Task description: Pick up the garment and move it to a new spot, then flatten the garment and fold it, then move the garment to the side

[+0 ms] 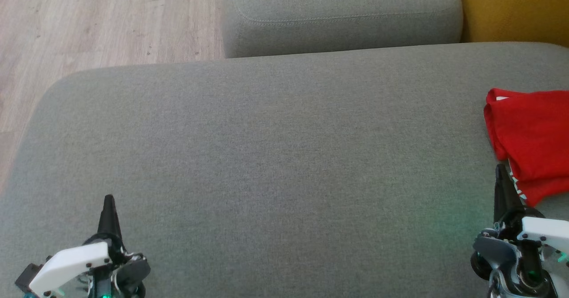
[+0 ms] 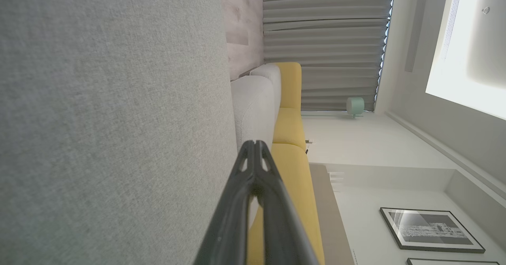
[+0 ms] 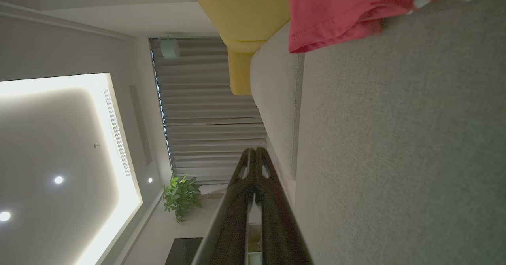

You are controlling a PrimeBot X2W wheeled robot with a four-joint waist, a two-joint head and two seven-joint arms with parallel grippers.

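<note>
The broad grey woven-fabric sofa seat [image 1: 266,155] takes up most of the head view. A second grey cushion block with a stitched seam [image 1: 342,18] butts against it at 12 o'clock. Pale wood-plank flooring [image 1: 89,22] lies at 10 o'clock and mustard-yellow upholstery [image 1: 515,9] at 1 o'clock.

The red knit garment with a bit of white print [image 1: 533,138] lies on the seat at 3 o'clock and runs off the frame's edge. The part in view is doubled over. Its near edge slants from about 11 o'clock to 5 o'clock, but its full long axis cannot be told because the rest is cut off.

The right pincer [image 1: 501,169] stands at 4 o'clock, its dark fingers pressed together into one spike and holding nothing. Its tip is just beside the garment's lower hem, and whether it touches the cloth cannot be told. In the right wrist view the same closed pincer [image 3: 253,149] points along the seat, with the garment [image 3: 336,12] lying ahead toward 1 o'clock.

The left pincer [image 1: 109,200], at 7 o'clock, is likewise shut to a point and empty. It is well apart from the cloth, with the bare seat between. In the left wrist view its fingers [image 2: 245,166] meet at the tip.

The right arm is clearly the nearer, so any grasp probably falls to it. It would have to open first and swing toward 2 o'clock.
</note>
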